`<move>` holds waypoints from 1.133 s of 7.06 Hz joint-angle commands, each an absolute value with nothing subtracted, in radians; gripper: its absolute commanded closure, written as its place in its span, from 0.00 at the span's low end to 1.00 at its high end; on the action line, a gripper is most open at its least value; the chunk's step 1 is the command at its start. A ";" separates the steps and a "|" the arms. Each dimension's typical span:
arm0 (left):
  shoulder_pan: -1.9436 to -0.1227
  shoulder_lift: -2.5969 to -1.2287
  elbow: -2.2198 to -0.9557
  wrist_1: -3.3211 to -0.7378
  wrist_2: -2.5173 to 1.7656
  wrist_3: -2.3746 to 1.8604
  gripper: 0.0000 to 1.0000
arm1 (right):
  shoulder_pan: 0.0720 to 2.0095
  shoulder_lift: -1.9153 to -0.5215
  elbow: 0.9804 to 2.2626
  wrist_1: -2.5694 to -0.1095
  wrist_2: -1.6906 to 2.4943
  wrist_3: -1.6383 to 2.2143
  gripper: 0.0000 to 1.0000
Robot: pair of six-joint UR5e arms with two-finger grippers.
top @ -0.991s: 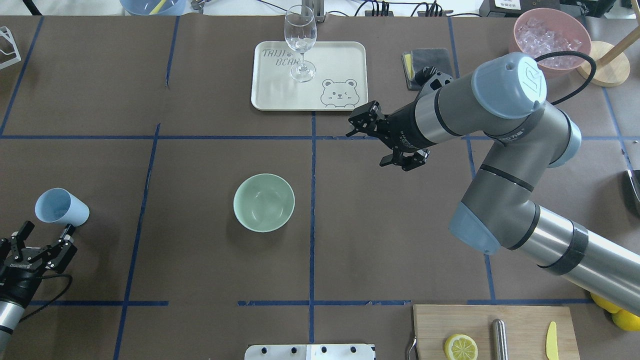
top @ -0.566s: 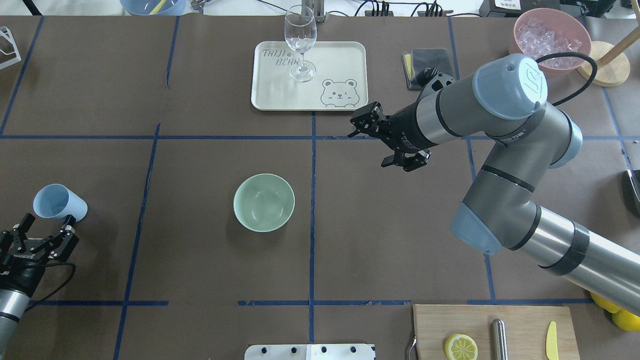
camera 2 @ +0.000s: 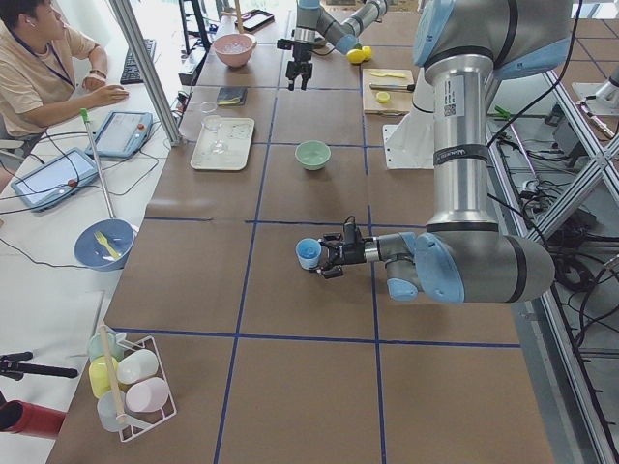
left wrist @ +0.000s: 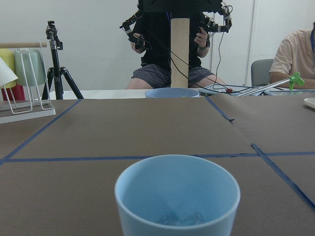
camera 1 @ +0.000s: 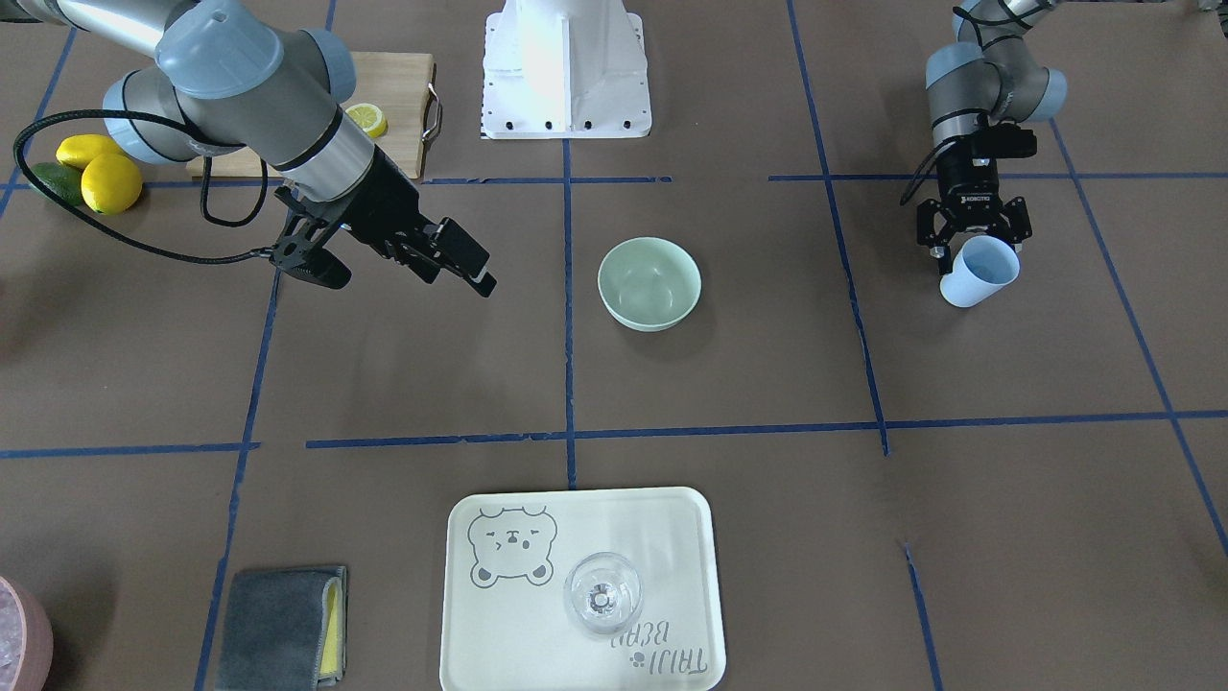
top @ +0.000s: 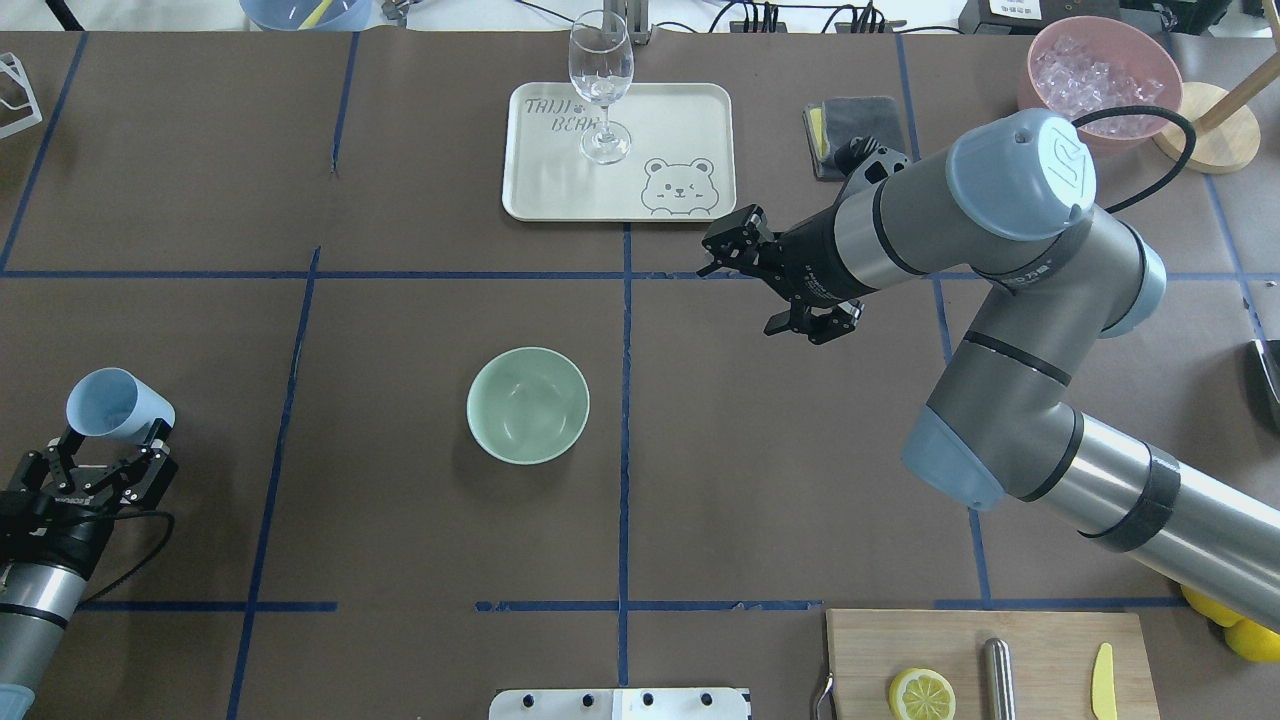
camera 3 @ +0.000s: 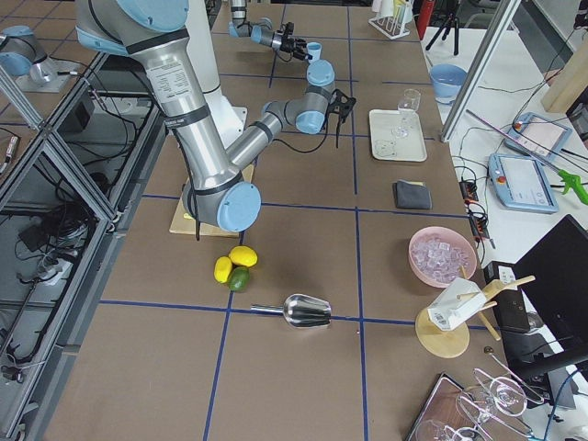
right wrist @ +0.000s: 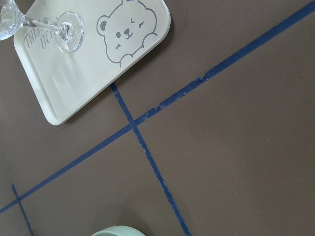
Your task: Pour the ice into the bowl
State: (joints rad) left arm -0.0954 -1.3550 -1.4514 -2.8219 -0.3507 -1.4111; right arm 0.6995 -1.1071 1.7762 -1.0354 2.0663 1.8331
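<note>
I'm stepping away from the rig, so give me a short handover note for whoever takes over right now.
Left gripper: fingers either side of the blue cup; grip unconfirmed.
Right gripper: open, empty, above the table between tray and bowl.
Ice: a few cubes in the cup's bottom.
Bowl: mid-table, empty.
Done: cup reached.
Left: carry cup to bowl, pour.
</note>
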 commanded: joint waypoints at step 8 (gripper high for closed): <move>-0.196 -1.443 -1.461 -2.946 -0.443 -1.114 1.00 | 0.696 -1.109 1.772 -1.035 2.063 1.832 0.00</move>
State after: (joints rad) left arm -0.1914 -1.4401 -1.4284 -2.8848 -0.4136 -1.2294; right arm 0.6976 -1.1091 1.7722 -1.0354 2.0634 1.8312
